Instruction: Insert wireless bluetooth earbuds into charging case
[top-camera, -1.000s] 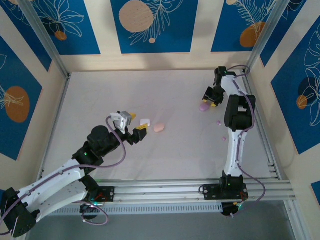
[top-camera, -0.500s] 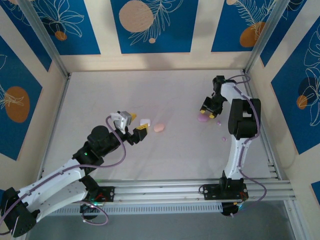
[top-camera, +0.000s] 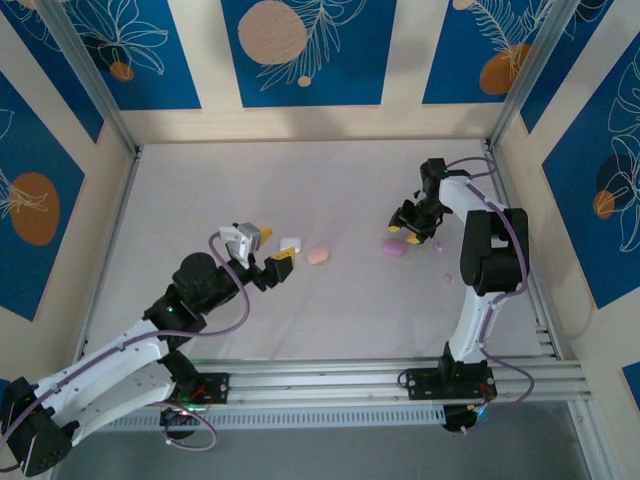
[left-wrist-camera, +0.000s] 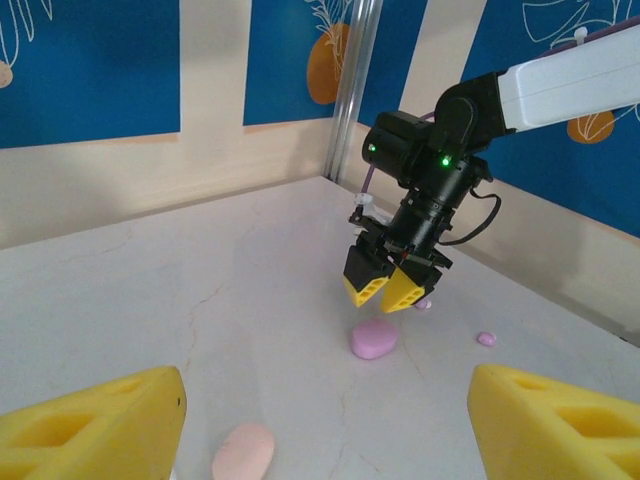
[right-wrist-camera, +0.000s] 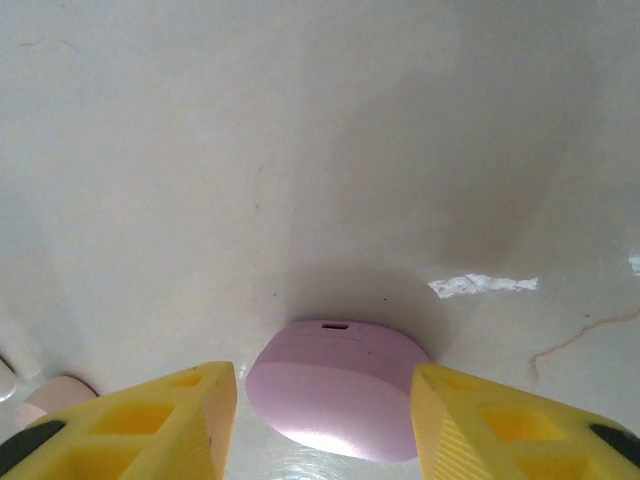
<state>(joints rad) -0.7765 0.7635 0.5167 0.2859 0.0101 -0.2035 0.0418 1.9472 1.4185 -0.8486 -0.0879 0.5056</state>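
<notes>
We see a big white table with walls around it, and most of it is bare. Our left arm reaches in from the near left corner. Our right arm stands tall on the right side and bends back over the far right part of the table. Our left gripper has its jaws spread wide and holds nothing. It sits just beside a small white thing, and we cannot tell what that is. A peach case lies near it. Our right gripper points down just over a purple case. In the right wrist view its jaws stand apart, one on each side of the case, with a gap on the left side, so it grips nothing. The purple case looks shut to us. The earbuds are two tiny pinkish bits lying loose on the table, just right of the purple case and near the right arm. So we think no earbud is in a case yet. A case has to be opened, and then each earbud picked up and put in. The earbuds lie close to the right wall, so there is little room there. The middle of the table has lots of room to move.
</notes>
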